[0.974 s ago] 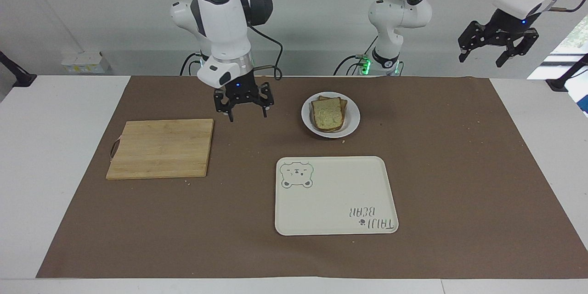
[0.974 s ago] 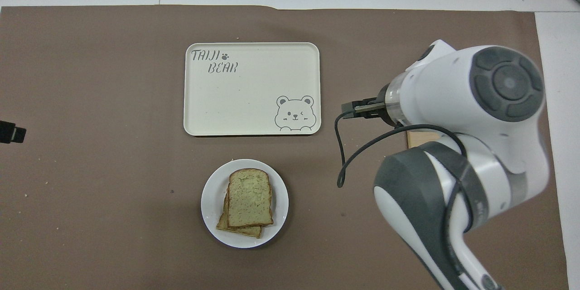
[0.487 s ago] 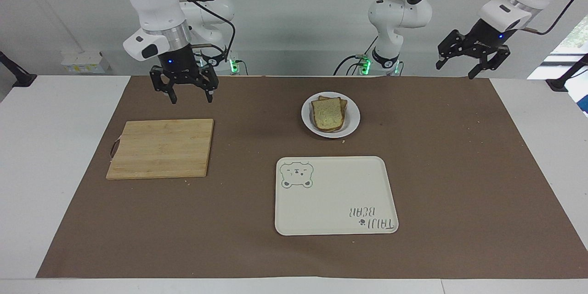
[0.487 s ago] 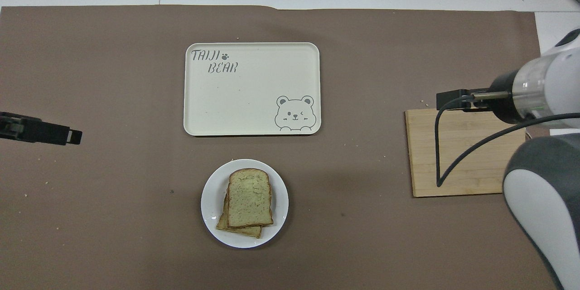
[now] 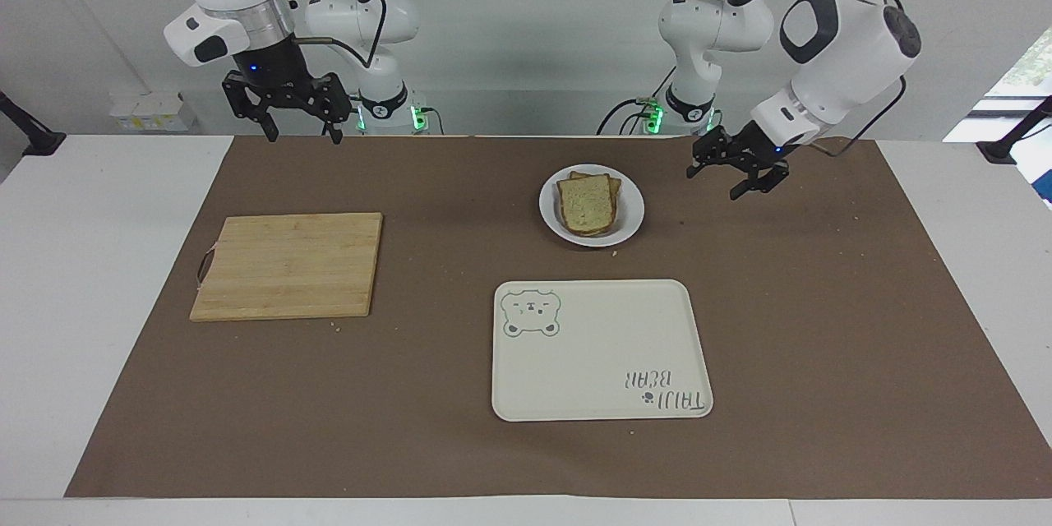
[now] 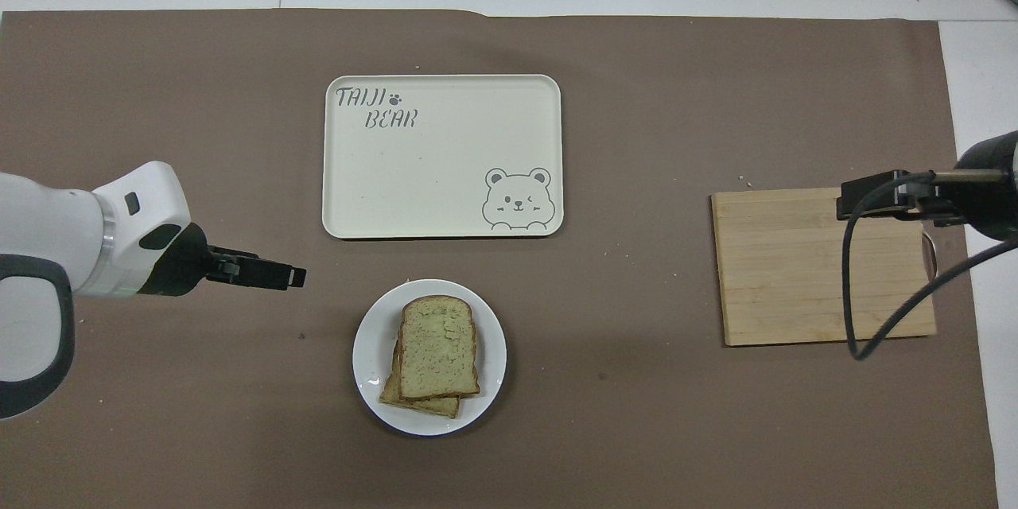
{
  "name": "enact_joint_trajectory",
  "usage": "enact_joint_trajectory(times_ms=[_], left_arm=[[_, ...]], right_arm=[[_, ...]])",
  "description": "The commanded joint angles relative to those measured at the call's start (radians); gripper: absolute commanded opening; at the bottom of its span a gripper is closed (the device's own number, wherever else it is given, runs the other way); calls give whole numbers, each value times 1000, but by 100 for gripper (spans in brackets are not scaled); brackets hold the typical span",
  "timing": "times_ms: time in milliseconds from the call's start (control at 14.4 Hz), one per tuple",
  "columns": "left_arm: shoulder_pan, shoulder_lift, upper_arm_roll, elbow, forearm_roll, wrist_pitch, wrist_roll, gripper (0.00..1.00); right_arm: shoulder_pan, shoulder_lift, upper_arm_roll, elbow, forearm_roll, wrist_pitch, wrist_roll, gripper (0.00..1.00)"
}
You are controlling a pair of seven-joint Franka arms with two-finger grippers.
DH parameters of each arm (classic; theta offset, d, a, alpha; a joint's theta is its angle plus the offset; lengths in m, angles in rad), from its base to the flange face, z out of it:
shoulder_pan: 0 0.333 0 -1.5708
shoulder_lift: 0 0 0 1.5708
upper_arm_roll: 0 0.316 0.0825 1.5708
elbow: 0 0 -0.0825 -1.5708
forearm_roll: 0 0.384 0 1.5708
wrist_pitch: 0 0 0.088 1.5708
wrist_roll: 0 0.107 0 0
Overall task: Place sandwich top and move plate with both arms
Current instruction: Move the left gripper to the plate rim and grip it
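Two grippers, both spread and empty: sandwich top (image 5: 585, 204) lies stacked on plate (image 5: 629, 226); my left gripper (image 5: 737, 173) hovers at its ten o'clock to grasp; right gripper (image 5: 285, 117) waits above cutting board (image 5: 288, 265).

Bright even light, soft shadows

Cutting board (image 5: 288, 265) and bear tray (image 5: 601, 349) lie well apart.
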Motion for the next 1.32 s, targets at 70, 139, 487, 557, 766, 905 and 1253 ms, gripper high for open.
enact_joint_trajectory(times_ms=[70, 139, 487, 557, 766, 905, 1253], left_arm=[[-73, -42, 14, -187, -184, 214, 94, 100], [-91, -36, 16, -224, -235, 246, 148, 100], [-110, 13, 16, -313, -263, 291, 248, 100], [-114, 15, 16, -326, -263, 295, 248, 100], [-117, 13, 16, -343, -266, 315, 241, 100], [-117, 13, 18, -347, -266, 321, 239, 100], [-176, 105, 14, -353, -306, 407, 239, 72]], right_arm=[[-10, -28, -9, 13, -8, -42, -4, 100], [-6, -30, -9, 10, -9, -36, -4, 100], [-15, -41, -17, -7, -8, -20, -6, 100], [-16, -41, -18, -9, -8, -5, -4, 100], [-23, -29, -20, -22, -19, -5, -3, 100], [-33, -33, -25, -32, 0, -2, -7, 100], [-33, -35, -23, -33, -2, 0, -10, 100]])
